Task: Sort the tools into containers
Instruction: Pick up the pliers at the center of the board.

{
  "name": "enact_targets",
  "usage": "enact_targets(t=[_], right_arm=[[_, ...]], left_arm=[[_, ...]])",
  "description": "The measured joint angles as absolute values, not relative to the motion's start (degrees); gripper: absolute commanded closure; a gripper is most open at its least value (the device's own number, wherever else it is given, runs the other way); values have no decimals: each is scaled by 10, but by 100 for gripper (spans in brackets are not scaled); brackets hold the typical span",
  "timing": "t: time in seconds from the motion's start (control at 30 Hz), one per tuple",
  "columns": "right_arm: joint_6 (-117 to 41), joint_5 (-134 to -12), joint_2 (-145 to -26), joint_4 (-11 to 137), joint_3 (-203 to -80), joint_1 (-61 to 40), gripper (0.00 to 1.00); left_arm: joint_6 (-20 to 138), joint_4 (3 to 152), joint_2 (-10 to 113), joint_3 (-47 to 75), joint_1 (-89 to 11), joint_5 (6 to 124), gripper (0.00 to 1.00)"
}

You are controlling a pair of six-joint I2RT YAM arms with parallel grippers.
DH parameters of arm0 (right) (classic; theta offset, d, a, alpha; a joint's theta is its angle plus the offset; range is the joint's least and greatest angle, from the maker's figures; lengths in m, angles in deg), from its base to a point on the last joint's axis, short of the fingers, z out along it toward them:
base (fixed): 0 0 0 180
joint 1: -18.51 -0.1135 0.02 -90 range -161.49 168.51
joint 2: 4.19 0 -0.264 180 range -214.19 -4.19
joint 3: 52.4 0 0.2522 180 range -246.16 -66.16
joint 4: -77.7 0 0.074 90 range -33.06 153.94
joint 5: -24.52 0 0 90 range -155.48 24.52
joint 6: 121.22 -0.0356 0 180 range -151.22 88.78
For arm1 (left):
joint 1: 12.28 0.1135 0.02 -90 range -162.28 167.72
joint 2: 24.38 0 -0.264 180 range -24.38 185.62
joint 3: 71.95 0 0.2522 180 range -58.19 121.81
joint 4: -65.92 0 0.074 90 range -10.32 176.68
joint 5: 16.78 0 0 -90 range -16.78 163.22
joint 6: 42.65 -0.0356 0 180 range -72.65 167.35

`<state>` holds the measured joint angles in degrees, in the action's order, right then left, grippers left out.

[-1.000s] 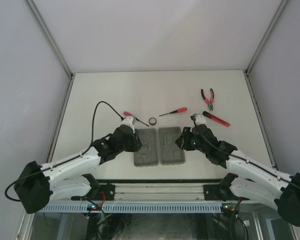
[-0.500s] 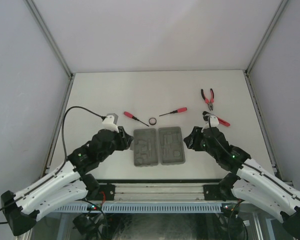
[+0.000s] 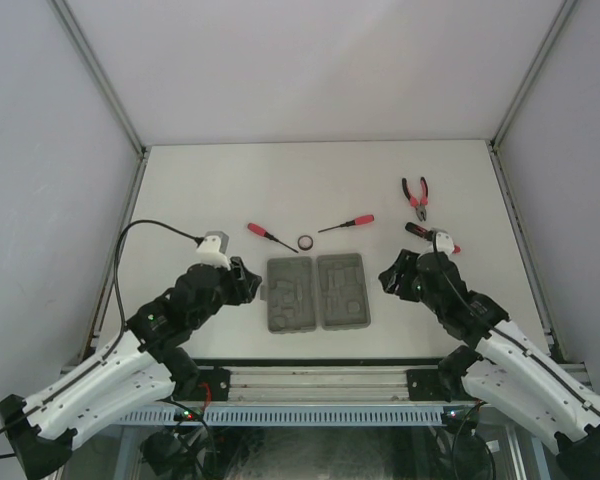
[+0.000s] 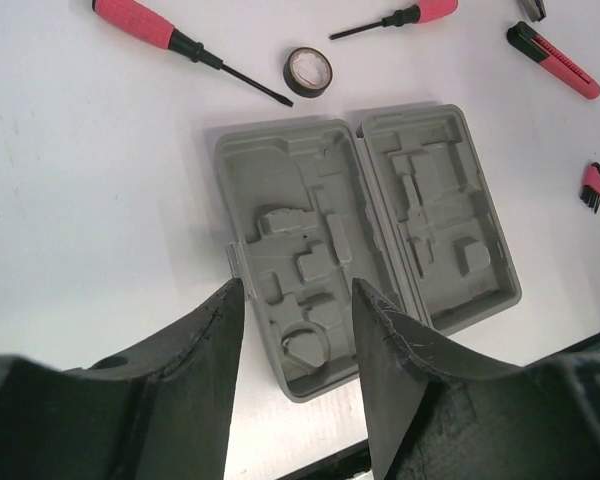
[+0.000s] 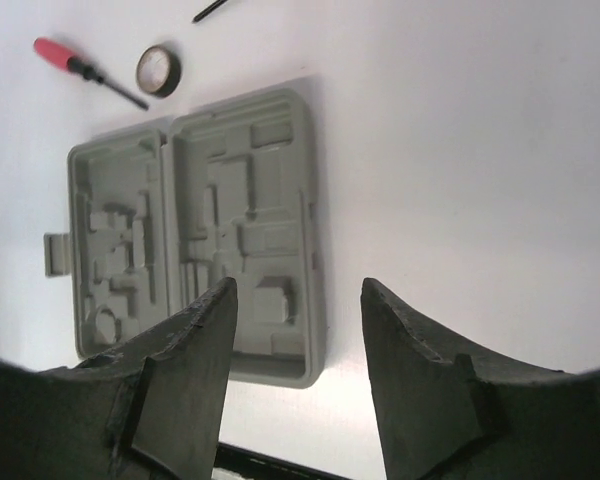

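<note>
left gripper [image 4: 295,290] spread, empty, beside open grey case [image 3: 292,295] | right gripper [image 5: 298,285] spread, empty, off its right edge | recesses bare; pliers [image 3: 416,196], ring [image 3: 306,242] beyond | risk: right arm overhangs stick tool [image 4: 555,60], may sweep it away

1. You're looking down past the right gripper [image 5: 298,300]: two dark fingers [image 5: 185,370] at the bottom of the view, spread apart, gripping nothing.
2. Through the gap you see the near right corner of the grey case [image 5: 240,200].
3. The case lies open flat on the white table [image 5: 460,150], two halves side by side, hinge running up the middle, moulded recesses facing up.
4. A small latch tab [image 5: 55,253] sticks out from the case's left edge.
5. Beyond the case, upper left: a red-handled screwdriver [image 5: 80,68], its dark shaft pointing toward the black ring [image 5: 158,69] just beside it.
6. At the top edge you catch only a dark tool tip [image 5: 210,9]; the rest is cut off.
</note>
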<state>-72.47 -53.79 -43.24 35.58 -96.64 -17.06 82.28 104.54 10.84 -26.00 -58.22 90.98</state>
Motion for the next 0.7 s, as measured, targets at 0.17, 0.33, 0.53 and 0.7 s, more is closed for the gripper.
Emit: enact_targets(t=[0.17,0.33,0.53,0.7], right_arm=[[-723,-556,-436,342,-967,-107,48],[-706,-582,-462,328,-983,-38,48],[-674,-618,-517,333,-1030,18,47],[-646,-628,-548,338,-1058,37,46]], left_arm=[[822,1047,109,-259,-568,897,48],[811,1069,122,-246,-535,861,48],[792,1087,153,-193,-456,786,48],[766,1105,155,-166,-437,771,48]])
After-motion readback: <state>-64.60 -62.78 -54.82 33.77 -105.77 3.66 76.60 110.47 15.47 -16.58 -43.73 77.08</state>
